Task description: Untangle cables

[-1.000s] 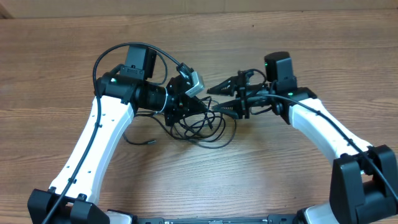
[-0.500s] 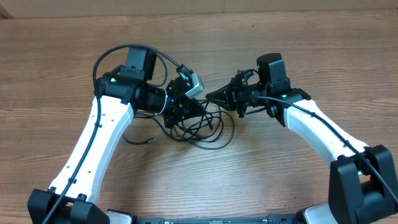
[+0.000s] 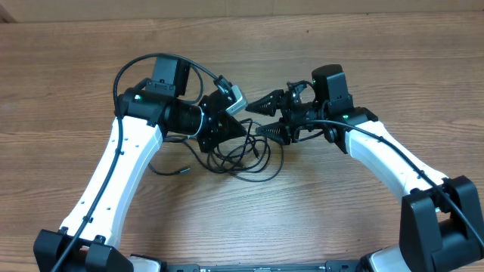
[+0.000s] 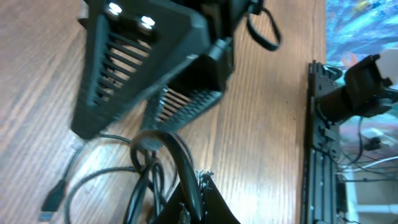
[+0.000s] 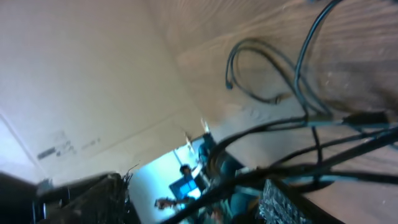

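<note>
Black thin cables [image 3: 231,155] (knotted loops) pinched in left gripper [image 3: 246,130]; right gripper [image 3: 262,119] fingers apart.

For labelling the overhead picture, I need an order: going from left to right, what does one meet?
From the left: left arm's white link → loose plug end → tangled cables → right arm's white link.
</note>
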